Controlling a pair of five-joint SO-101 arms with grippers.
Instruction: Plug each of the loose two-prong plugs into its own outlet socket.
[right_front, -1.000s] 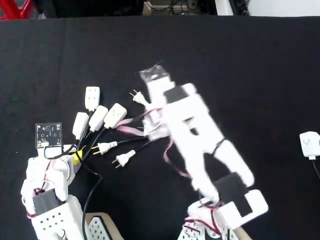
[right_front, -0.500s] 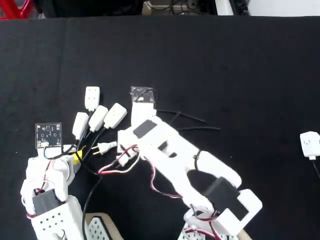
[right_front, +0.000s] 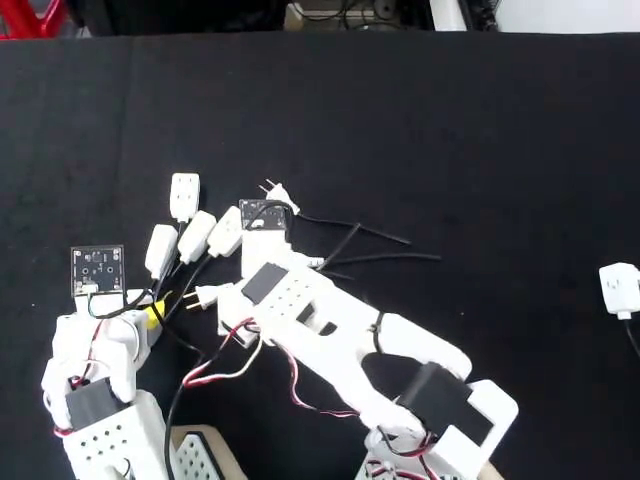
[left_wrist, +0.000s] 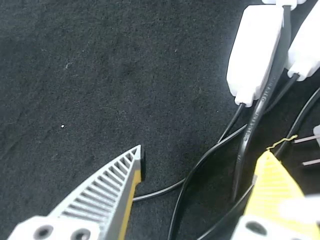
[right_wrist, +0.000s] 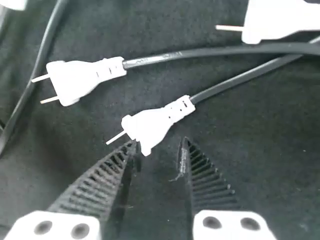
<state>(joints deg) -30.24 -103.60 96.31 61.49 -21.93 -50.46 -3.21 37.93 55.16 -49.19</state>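
Pincer on the right arm first: the right pincer (right_wrist: 158, 148) is released, its two dark ribbed fingers (right_wrist: 205, 175) spread apart low over the black cloth-covered surface (right_front: 450, 130). Just ahead of the tips lies a small white two-prong plug (right_wrist: 150, 125) on a black cord. It is flat on the cloth, its body close against one fingertip, and it is not gripped. Past it lies a second white two-prong plug (right_wrist: 80, 81), also flat, with its prongs pointing the same way. From above, the white right arm (right_front: 340, 340) stretches across the middle of the surface towards a cluster of four white outlet sockets (right_front: 196, 236) fanned out on black cords. An uppermost white plug (right_front: 277, 195) lies loose just beyond the arm's far end. The left pincer (left_wrist: 202, 155) is released too and holds nothing, its grey ribbed finger and yellow finger wide apart. Thin black cords (left_wrist: 200, 170) run over the cloth between them, and the nearest socket (left_wrist: 255, 50) lies just ahead. A lone white socket (right_front: 620, 288) sits near the right edge, well apart from everything else.
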